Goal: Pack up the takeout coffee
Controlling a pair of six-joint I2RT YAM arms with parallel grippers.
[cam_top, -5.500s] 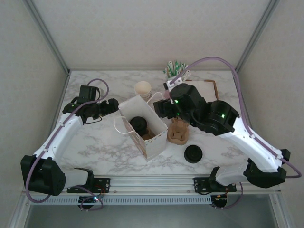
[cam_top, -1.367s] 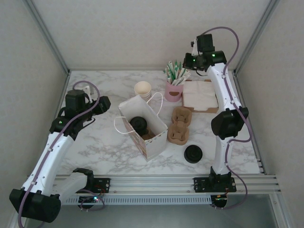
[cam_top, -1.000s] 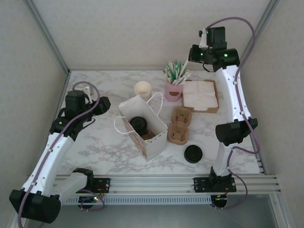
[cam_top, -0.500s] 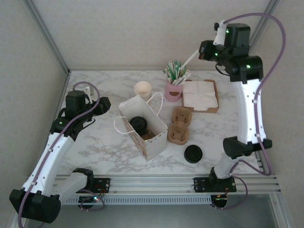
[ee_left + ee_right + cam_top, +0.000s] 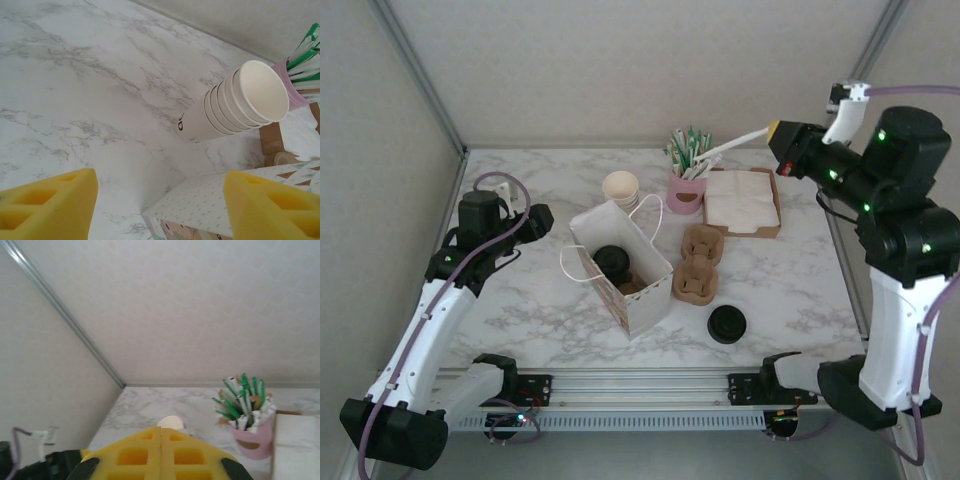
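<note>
One white straw (image 5: 738, 144) farther right than before, between right fingers (image 5: 777, 132)

- Table (image 5: 520, 300): marble-look, smooth, slight sheen.
- Bag (image 5: 648, 300): matt printed paper.
- Cups (image 5: 235, 105) behind bag: cream matt paper.
- Carrier (image 5: 697, 265) right of bag: rough brown pulp.
- Loose lid (image 5: 728, 323) right of bag: black plastic.
- Coffee (image 5: 611, 260) inside bag: black plastic top.
- Straw (image 5: 735, 144) beyond bag: white paper wrap.

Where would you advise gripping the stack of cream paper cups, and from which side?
I would grip the stack of cream paper cups across its tapered side wall, below the nested rims, coming from the left. It stands upright, mouth up, with the paper bag close on its near side and the pink straw cup to its right.
</note>
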